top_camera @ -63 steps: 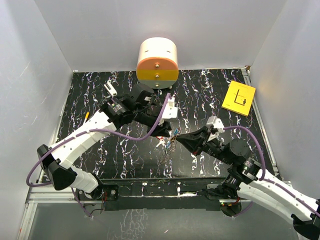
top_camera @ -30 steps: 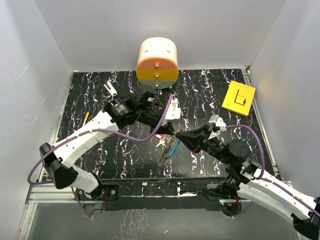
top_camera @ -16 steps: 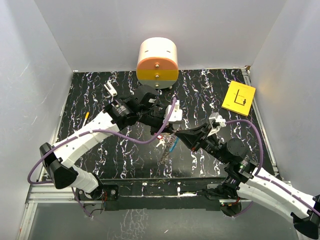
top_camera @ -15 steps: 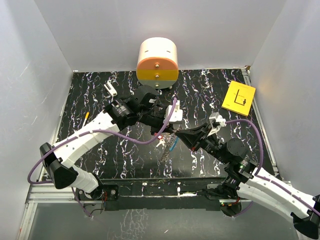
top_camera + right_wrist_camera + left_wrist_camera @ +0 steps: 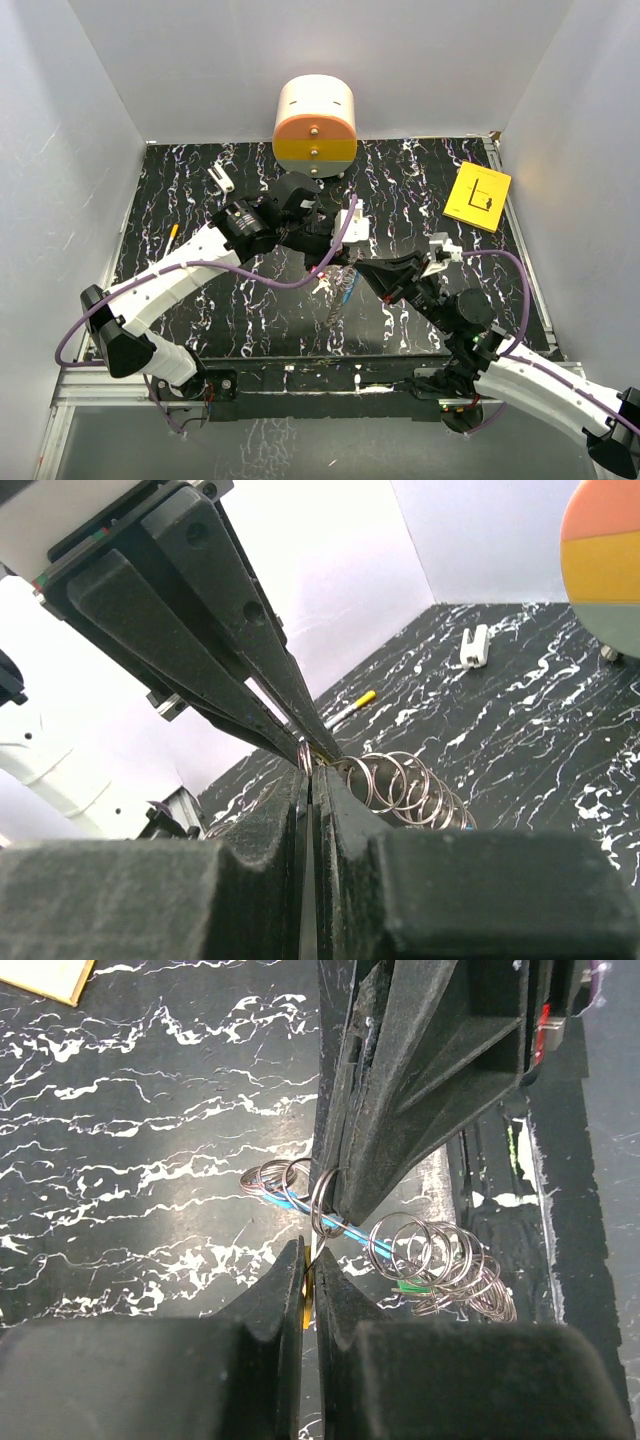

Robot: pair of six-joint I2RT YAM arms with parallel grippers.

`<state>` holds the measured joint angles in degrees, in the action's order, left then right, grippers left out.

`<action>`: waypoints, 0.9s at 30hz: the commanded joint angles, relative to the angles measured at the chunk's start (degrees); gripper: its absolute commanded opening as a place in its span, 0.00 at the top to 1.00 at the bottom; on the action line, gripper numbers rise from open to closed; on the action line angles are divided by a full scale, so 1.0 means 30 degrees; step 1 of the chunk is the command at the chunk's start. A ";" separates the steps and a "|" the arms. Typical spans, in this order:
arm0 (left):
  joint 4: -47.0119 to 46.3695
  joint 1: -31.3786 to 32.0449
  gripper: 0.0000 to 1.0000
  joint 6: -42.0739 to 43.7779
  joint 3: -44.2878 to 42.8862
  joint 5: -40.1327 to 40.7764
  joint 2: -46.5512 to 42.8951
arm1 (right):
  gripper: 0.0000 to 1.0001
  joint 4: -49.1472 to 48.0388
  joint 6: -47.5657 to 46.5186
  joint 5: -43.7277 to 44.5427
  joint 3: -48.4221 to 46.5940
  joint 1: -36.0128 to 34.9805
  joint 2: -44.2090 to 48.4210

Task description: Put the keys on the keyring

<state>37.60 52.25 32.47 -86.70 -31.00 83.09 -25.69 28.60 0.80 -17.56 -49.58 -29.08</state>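
Note:
In the top view my left gripper and right gripper meet tip to tip above the middle of the black marbled table. A chain of linked steel keyrings hangs below them. In the left wrist view my left gripper is shut on a thin yellowish key seen edge-on. The right gripper's fingers come down from above and pinch one keyring. A blue key and a green key hang among the rings. In the right wrist view my right gripper is shut on that ring.
An orange and cream cylinder stands at the back centre. A yellow booklet lies at the back right. A white clip and a yellow pen lie at the left. White walls close in three sides.
Both grippers have stayed tip to tip and drifted slightly toward the back. The left wrist has shifted slightly right. The hanging ring chain has swung and drawn up a little.

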 commanded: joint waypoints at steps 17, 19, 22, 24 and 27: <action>-0.2005 0.0436 1.00 -0.4465 -0.1433 -0.0174 0.0201 | 0.92 -0.7710 -0.2437 0.1851 -0.1250 -0.0064 -0.1235; -0.2107 0.0428 1.00 -0.4545 -0.1657 0.0180 0.0301 | 0.92 -0.8000 -0.2555 0.1855 -0.1484 -0.0076 -0.1518; -0.2164 0.0449 1.00 -0.4583 -0.1749 0.0950 0.0340 | 0.92 -0.8558 -0.2595 0.1947 -0.1532 -0.0081 -0.1791; -0.2164 0.0480 1.00 -0.4491 -0.1677 0.1276 0.0297 | 0.92 -0.8775 -0.2737 0.2084 -0.1530 -0.0084 -0.1805; -0.2213 0.0462 1.00 -0.4598 -0.1523 0.1419 0.0200 | 0.92 -0.8992 -0.2969 0.2327 -0.1586 -0.0084 -0.1742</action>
<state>31.27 52.53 20.16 -90.41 -26.74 83.99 -42.65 21.06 6.92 -18.33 -49.71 -34.89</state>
